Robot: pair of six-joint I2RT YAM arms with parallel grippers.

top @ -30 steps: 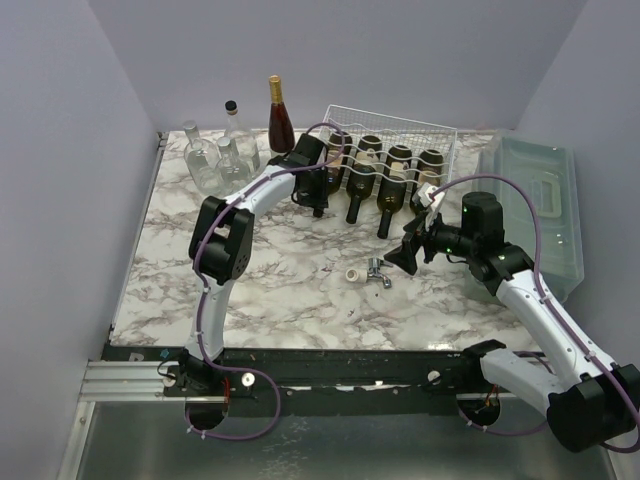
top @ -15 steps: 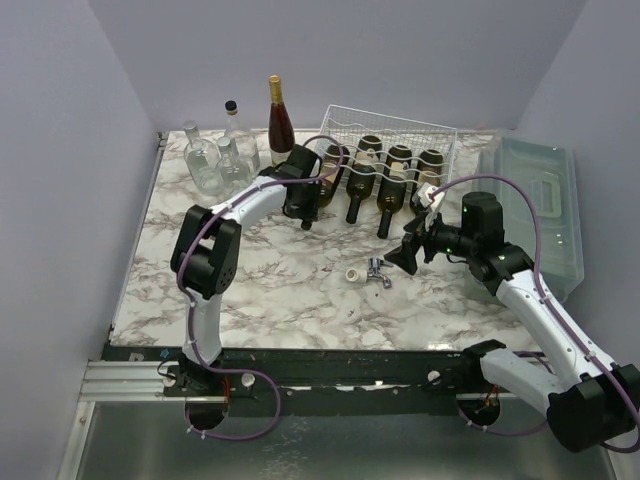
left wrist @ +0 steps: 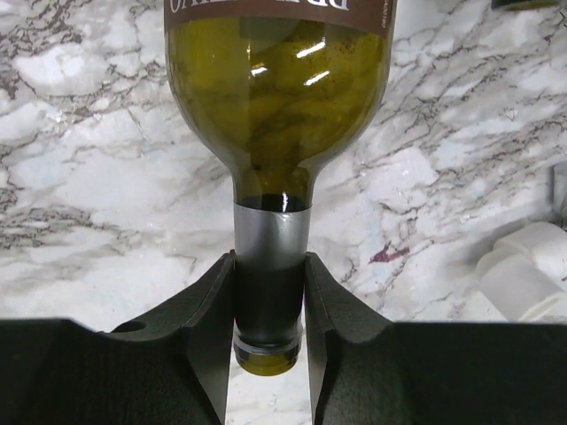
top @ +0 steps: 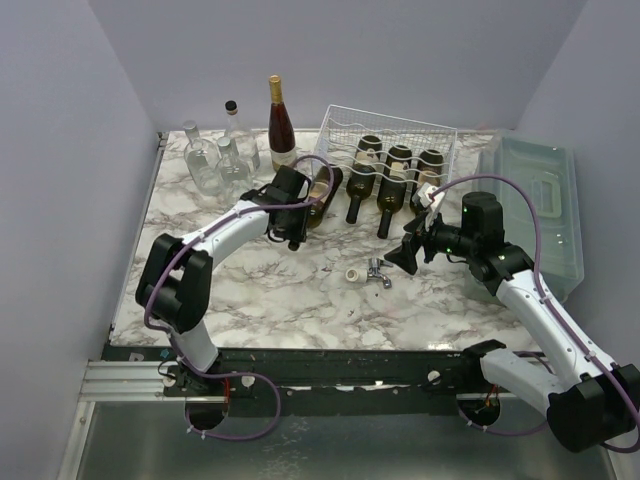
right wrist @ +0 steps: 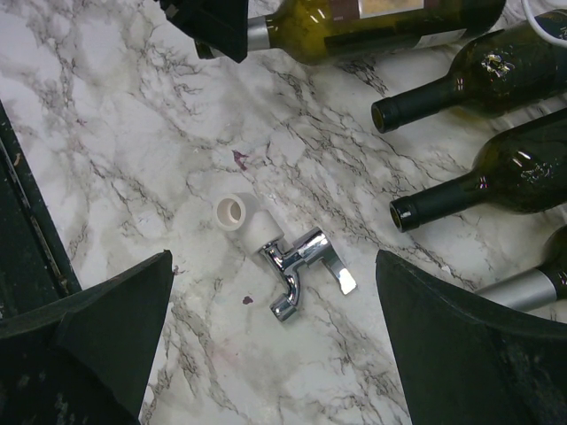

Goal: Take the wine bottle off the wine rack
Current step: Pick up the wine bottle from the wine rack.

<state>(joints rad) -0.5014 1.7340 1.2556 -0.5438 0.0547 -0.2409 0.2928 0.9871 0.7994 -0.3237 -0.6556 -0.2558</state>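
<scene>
Marble tabletop [top: 250,290] below, I have the left gripper [left wrist: 268,297] clamped on the neck of the wine bottle [left wrist: 276,97], its base just at the wine rack [top: 400,125] corner, right gripper [top: 408,256] gaping idle; next I'd draw it clear.

Wine bottle [left wrist: 276,97]: body beyond left gripper [left wrist: 268,310] cut by top edge, label [left wrist: 266,9] letters cropped. White cylinder [left wrist: 530,266] right of gripper: blurred, cropped. Dark bottles [right wrist: 496,173] beyond right gripper [right wrist: 275,266]: bodies cut off.
</scene>
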